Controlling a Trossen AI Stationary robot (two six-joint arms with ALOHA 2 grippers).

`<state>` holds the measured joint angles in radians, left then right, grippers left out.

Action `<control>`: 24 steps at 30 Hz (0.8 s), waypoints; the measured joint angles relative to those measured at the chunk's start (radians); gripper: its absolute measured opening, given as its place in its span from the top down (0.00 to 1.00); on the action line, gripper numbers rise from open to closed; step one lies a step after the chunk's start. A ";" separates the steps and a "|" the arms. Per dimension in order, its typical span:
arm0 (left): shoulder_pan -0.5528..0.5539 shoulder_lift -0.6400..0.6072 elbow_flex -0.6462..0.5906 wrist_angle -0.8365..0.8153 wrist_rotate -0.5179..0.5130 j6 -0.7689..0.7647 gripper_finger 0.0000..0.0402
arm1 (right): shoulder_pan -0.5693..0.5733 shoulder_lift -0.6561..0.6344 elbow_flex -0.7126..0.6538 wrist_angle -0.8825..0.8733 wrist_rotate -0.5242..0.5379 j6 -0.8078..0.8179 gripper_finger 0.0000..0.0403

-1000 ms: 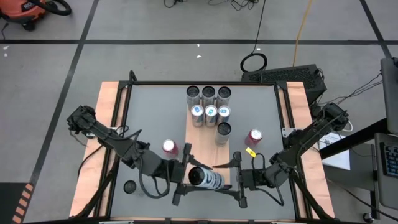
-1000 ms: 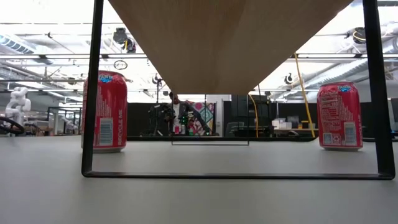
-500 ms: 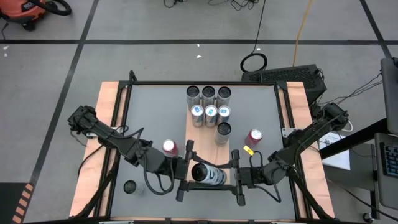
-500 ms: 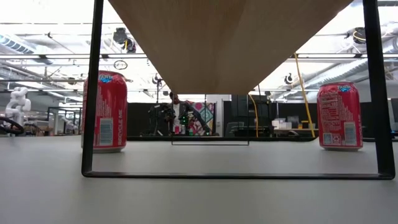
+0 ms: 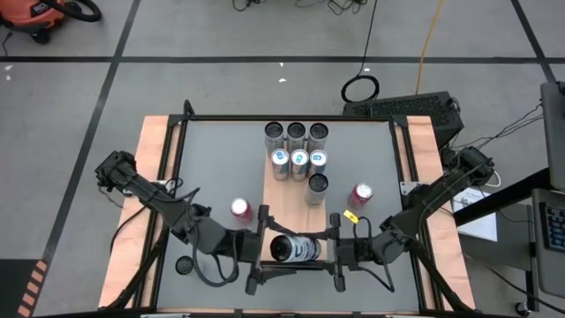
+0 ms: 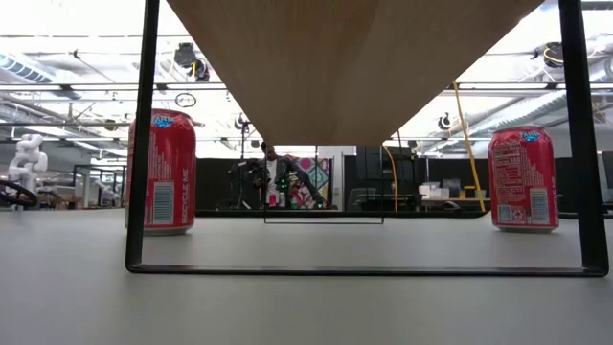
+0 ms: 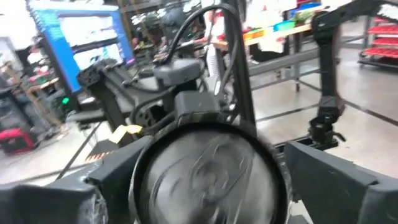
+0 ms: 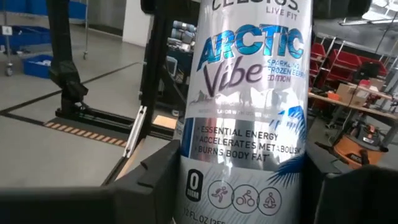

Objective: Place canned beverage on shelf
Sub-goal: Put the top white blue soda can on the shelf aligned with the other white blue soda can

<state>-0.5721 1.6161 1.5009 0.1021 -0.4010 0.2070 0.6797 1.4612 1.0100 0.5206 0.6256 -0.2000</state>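
A silver can (image 5: 296, 250) with blue "Arctic Vibe" lettering lies level in the air over the table's near part, above the shelf's near end. My right gripper (image 5: 318, 251) is shut on the can's end toward the table's right. My left gripper (image 5: 274, 250) is open, its fingers (image 7: 339, 180) standing on either side of the can's dark top (image 7: 205, 174). The shelf (image 5: 298, 196) is a light wood board on a black frame and carries several upright silver cans (image 5: 297, 148). My right gripper pinches the can's bottom end (image 8: 189, 186) between its two fingers (image 8: 146, 180), one on each side of the round wall. The fingers come level from the table's right and lie along the can. The can sticks out level beyond them, lifted clear of table and shelf.
Two red cans stand on the grey table, one left of the shelf (image 5: 241, 209) and one right of it (image 5: 359, 195). The low view shows them beside the shelf's black legs (image 6: 144, 144). A small dark round thing (image 5: 184, 265) lies near the table's left front corner.
My right gripper has shut on the can's right end, and my left gripper has opened and let go of its top end. The can stays in the air between them, turned a little closer to lying along the table's left-right line.
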 joint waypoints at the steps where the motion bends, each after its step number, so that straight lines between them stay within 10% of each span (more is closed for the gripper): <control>1: -0.006 0.000 0.000 -0.006 -0.020 -0.010 0.10 | 0.000 0.000 0.000 0.005 -0.001 -0.003 0.54; 24: -0.029 0.000 -0.001 -0.069 -0.120 -0.051 0.38 | 0.000 -0.002 0.000 -0.031 0.001 0.006 0.49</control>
<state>-0.6008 1.6159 1.5002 0.0336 -0.5209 0.1562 0.6800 1.4593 1.0103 0.4895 0.6264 -0.1936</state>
